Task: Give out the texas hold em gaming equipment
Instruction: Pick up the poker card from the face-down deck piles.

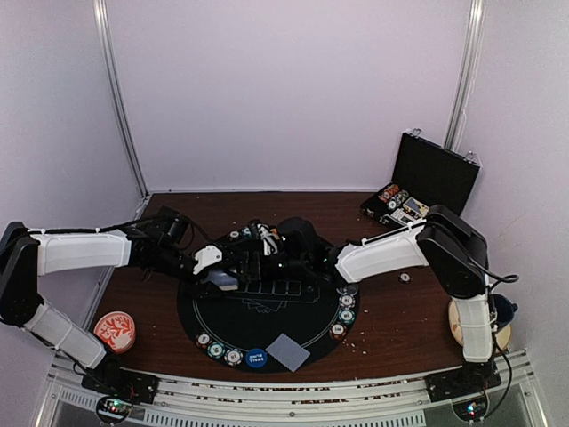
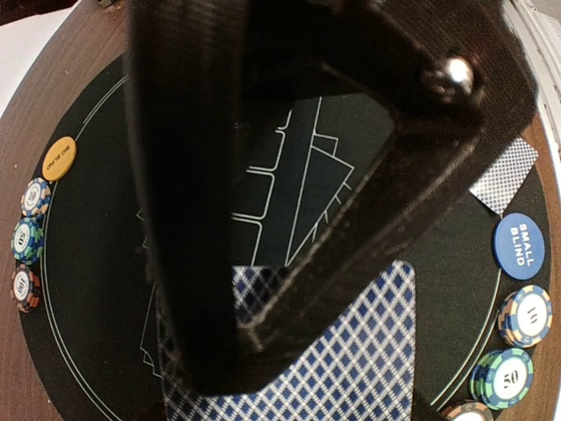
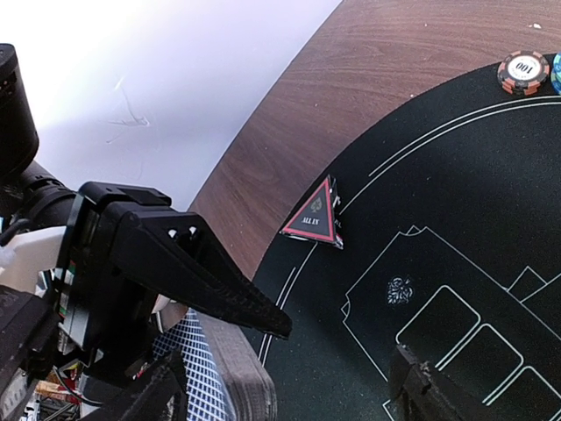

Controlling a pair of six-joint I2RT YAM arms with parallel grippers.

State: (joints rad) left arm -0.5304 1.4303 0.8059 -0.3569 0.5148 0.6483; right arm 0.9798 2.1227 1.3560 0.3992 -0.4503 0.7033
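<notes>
My left gripper is shut on a deck of blue-checked playing cards, held above the black round mat. My right gripper stands open beside that deck, its fingers either side of bare mat. A red triangle marker lies at the mat's edge. Striped poker chips and an orange button sit on one side of the mat. On the other side are more chips, a blue button and a single card.
An open black case with chips stands at the back right. A red-and-white dish sits at the front left, off the mat. A dark blue cup is at the right edge. Both arms cross over the mat's far half.
</notes>
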